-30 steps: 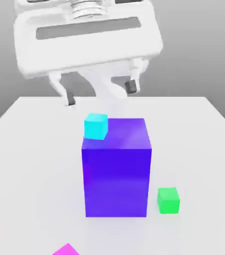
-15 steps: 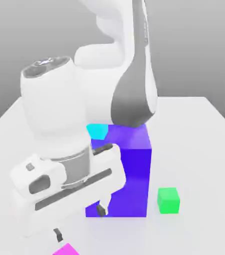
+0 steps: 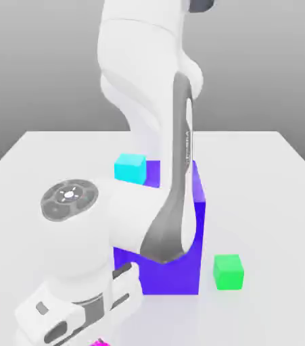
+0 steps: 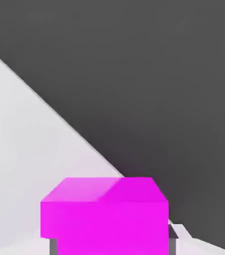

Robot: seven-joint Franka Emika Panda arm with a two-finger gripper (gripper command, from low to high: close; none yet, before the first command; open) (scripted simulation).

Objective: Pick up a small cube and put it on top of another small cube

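Magenta cube point(image 4: 104, 211) sits between the hand's fingers point(image 4: 173, 233); grip state undeterminable. Near the bench point(image 3: 263, 176) edge, a nudge risks loss.

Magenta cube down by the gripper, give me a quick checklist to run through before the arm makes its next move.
1. Magenta cube centred ahead of the hand camera: ok.
2. Grip on it secured: cannot tell.
3. Magenta cube near the table edge, room around it: cannot tell.
4. Cyan cube resting on the big blue block, top face free: ok.
5. Green cube apart from the block, on the table: ok.
6. Arm link crosses in front of the blue block; lift path clear: cannot tell.
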